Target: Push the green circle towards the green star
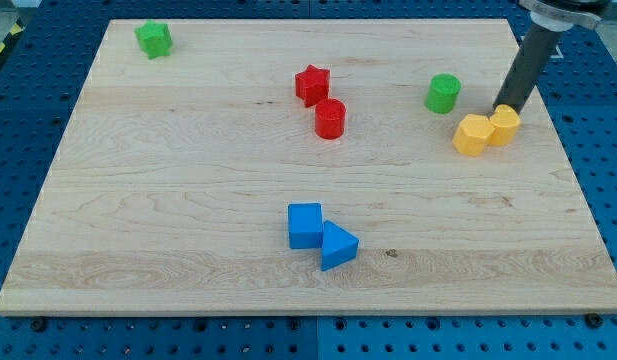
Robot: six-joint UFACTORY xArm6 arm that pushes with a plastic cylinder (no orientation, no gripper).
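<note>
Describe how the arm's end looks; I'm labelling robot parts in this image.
My tip ends a straight, smooth, dark grey to black rod of round section. The rod rises into a wider dark mount with a lighter grey edge at the view's top. No cables or markings show.

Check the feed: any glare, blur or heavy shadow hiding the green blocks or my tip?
Camera view: even, soft light, no glare on the board; green circle and green star sharp, shadows faint; my tip crisp, at the yellow blocks, right of the circle; the rod's top is cropped.
</note>
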